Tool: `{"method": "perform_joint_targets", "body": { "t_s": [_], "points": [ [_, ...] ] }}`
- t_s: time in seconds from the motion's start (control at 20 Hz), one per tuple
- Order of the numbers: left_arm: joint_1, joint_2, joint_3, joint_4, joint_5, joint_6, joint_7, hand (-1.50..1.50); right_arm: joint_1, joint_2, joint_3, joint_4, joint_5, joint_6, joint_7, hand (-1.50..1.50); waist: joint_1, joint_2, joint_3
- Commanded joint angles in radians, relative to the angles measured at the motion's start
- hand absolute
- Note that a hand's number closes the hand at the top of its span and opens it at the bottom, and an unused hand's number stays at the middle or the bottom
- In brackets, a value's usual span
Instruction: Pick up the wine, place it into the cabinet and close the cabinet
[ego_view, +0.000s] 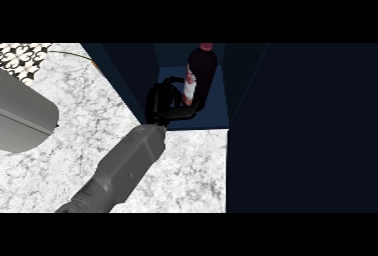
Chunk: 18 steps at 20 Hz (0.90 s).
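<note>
The wine bottle (201, 70) is dark with a red cap and a white and red label. My left hand holds it inside the open dark blue cabinet (171, 60), above its lighter blue floor. My left hand (164, 100) reaches into the cabinet from the lower left, on the bottle's left side. Its fingers and thumb curl round the lower part of the bottle and hide some of it. My right hand is not in view.
A wide dark panel (303, 125), probably the open cabinet door, fills the right side. The white marbled counter (184, 170) lies in front of the cabinet. A grey rounded object (22, 117) sits at the left edge, below a patterned tile wall (22, 57).
</note>
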Motion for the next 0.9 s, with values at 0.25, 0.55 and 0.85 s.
{"method": "perform_joint_targets", "body": {
  "t_s": [0.25, 0.55, 0.85],
  "points": [
    [-0.125, 0.0, 0.038, 0.177, 0.011, 0.002, 0.01, 1.5, 0.017, 0.029, 0.076, -0.032, 0.068, -0.016, 0.012, -1.5, -0.013, 0.003, 0.0],
    [-0.066, 0.0, 0.035, 0.207, 0.01, -0.036, -0.038, 1.5, 0.016, 0.008, 0.037, -0.022, 0.019, 0.006, 0.002, -1.5, -0.022, 0.005, 0.0],
    [-0.066, 0.0, 0.088, 0.2, 0.052, -0.011, -0.118, 1.5, -0.06, -0.027, -0.019, 0.016, -0.038, -0.006, 0.048, -1.5, -0.018, 0.007, 0.0]
  ]
}}
